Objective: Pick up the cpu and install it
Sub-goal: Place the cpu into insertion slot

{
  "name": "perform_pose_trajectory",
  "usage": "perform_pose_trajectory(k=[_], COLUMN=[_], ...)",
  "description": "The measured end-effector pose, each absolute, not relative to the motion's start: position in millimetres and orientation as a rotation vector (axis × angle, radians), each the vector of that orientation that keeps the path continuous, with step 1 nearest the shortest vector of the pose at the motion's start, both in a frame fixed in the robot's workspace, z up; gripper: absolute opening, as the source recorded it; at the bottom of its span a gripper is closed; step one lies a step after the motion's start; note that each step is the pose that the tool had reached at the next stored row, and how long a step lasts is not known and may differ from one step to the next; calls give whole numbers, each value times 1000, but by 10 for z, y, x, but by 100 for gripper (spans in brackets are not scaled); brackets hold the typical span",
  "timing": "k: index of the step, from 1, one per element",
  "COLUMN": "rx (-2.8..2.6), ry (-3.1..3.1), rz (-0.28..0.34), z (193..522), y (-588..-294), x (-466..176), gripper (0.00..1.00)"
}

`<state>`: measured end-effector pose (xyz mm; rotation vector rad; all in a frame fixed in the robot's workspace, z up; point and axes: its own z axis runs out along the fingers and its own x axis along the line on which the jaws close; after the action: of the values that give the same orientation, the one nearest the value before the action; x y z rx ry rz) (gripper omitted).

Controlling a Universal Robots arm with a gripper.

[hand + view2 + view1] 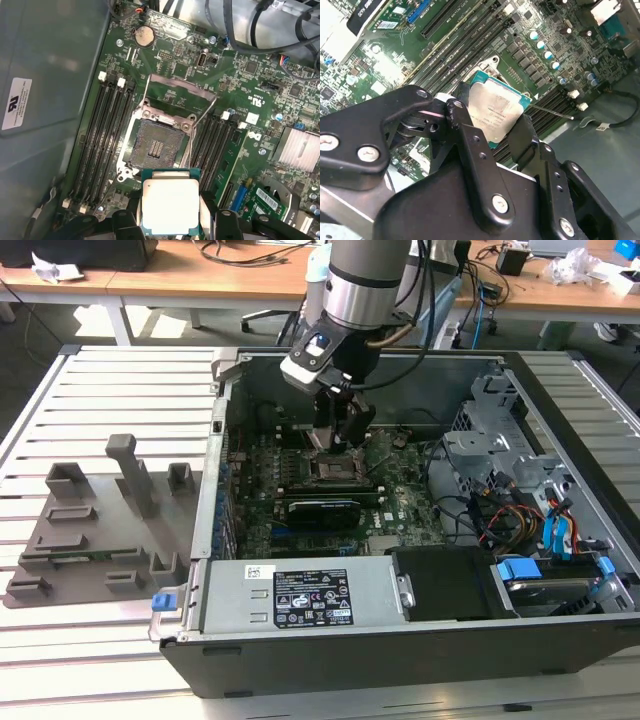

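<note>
Grip on the cpu (497,112) beside the open socket (156,145)

Slatted white table (120,380) carries an open computer case (400,650). A grey fixture tray (90,540) lies at the exterior view's left, with wooden desks (180,280) behind. The arm reaches straight down into the case, its gripper (340,435) low over the motherboard (240,135). In the second wrist view the black fingers (465,135) pinch the cpu by two opposite edges (silvery top facing the camera). It sits just short of the socket, not seated. Its height above the board cannot be told. The exterior view's frame cuts off the arm's upper part.
</note>
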<state>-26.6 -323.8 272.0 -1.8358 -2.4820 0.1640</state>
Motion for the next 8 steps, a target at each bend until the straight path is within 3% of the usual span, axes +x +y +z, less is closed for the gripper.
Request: perform_pose_trajectory(k=[8], rx=[-2110], ry=[-2243], rz=[163], z=[2715], y=[-3238], x=[-266], gripper=[55])
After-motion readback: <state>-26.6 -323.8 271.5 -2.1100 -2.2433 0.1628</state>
